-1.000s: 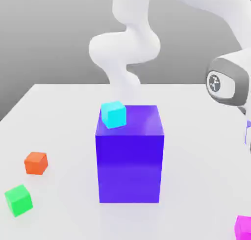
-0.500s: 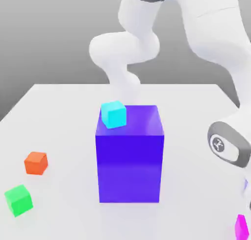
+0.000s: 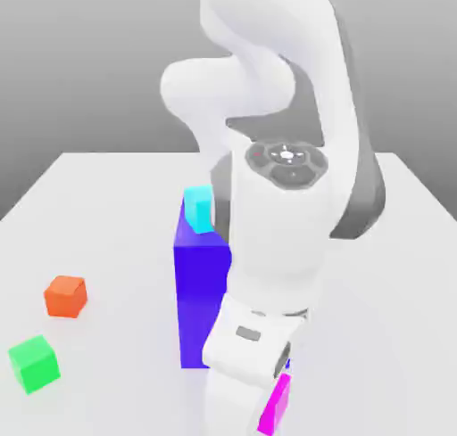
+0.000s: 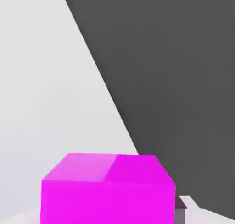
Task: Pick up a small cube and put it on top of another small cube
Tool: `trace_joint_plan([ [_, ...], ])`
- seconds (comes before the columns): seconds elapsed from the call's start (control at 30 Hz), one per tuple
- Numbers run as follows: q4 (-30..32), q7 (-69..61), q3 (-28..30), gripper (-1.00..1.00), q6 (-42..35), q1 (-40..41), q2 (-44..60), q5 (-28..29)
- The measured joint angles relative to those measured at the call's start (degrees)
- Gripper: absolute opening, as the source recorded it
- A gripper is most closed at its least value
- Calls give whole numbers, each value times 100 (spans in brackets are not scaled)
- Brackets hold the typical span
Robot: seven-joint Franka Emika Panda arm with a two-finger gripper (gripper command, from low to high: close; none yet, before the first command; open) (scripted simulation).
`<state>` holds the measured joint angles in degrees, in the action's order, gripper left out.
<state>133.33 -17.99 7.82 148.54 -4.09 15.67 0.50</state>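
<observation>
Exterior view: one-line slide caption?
Robot arm's hand grips a magenta cube in front of the big blue block.

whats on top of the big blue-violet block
A cyan cube sits on top of the blue-violet block. The robot arm covers the rest of its top.

Robot arm blocks frame center, partly hiding blue-violet block point(image 3: 201, 292) with cyan cube point(image 3: 198, 209) on top. Tabletop point(image 3: 116, 220) free at left, above orange cube point(image 3: 66, 297).
</observation>
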Motion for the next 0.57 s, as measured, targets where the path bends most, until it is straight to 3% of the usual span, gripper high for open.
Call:
trace_joint_plan([
  [0.3,654,-1741,1083,-100,166,1704,-462,-688],
  [0.43,629,-2270,861,-100,724,2161,161,-1228],
  [0.47,624,-2325,810,100,804,2212,255,-1297],
  [0.57,624,-2325,810,100,804,2212,255,-1297],
])
